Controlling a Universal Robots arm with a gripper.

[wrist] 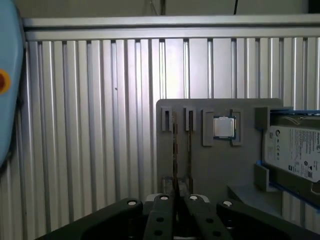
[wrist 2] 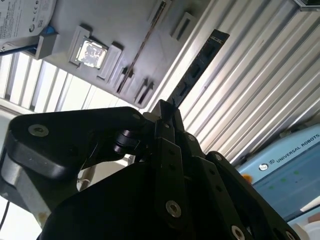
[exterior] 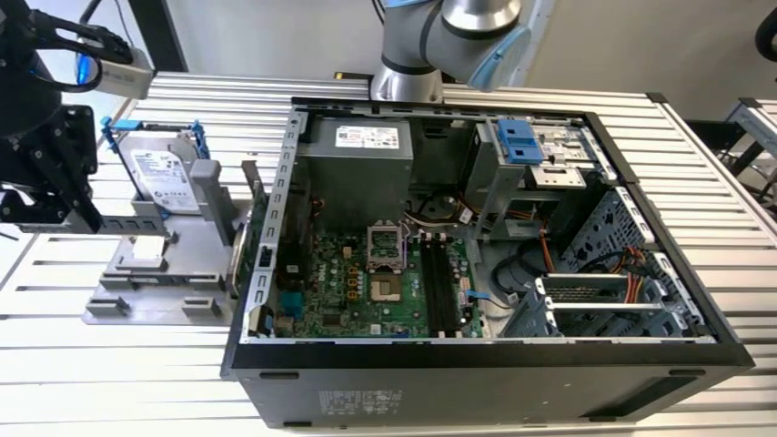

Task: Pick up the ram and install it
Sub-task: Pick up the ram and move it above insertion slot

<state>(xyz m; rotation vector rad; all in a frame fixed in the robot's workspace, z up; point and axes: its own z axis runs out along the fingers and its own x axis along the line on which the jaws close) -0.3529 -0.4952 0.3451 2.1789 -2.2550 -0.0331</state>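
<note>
A: Surface (exterior: pixel 122 382) colour?
B: Silver, ribbed in long stripes. Fixture tray (exterior: pixel 144 296) is plain grey.
A: Computer case (exterior: pixel 486 391)?
B: Black shell, green motherboard (exterior: pixel 340 291) with black slots, blue bracket (exterior: pixel 519 141).
A: Hard drive (exterior: pixel 158 173)?
B: Silver, white label, blue frame.
A: End effector (wrist 2: pixel 167 107)?
B: Black, silver screws. Ram (wrist 2: pixel 200 60) reads dark, black chips. Arm (exterior: pixel 474 27) is silver with light-blue caps.

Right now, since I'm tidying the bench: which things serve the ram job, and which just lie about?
Job: ram, held in the gripper; motherboard.
Lying about: hard drive, processor, grey holder.
</note>
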